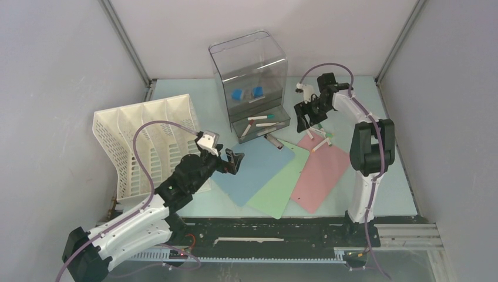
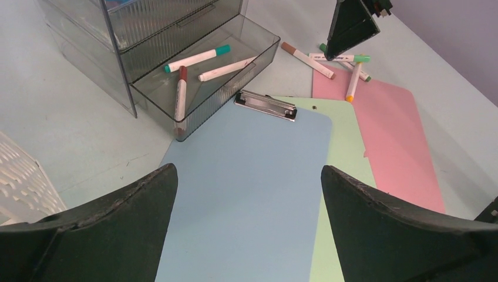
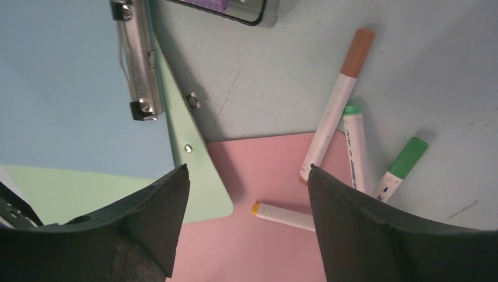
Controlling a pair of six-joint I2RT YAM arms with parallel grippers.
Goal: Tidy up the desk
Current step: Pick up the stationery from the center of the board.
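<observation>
The desk [image 1: 392, 170] is a pale mint tabletop. Blue [image 1: 255, 167], green [image 1: 282, 189] and pink [image 1: 323, 171] clipboards lie fanned and overlapping at its middle. My left gripper [image 1: 232, 160] is open and empty, hovering over the blue clipboard [image 2: 252, 223] near its left edge. My right gripper [image 1: 305, 120] is open and empty above the pink clipboard's top end [image 3: 246, 247]. Below it lie an orange-tipped marker [image 3: 288, 216], a brown-capped marker [image 3: 337, 100] and two green-capped markers [image 3: 355, 147].
A clear plastic drawer box [image 1: 249, 76] stands at the back; its bottom drawer [image 2: 205, 76] is open and holds three markers. A white slotted file rack [image 1: 144, 138] lies at the left. Grey walls surround the desk, with a black rail [image 1: 264, 232] along the front.
</observation>
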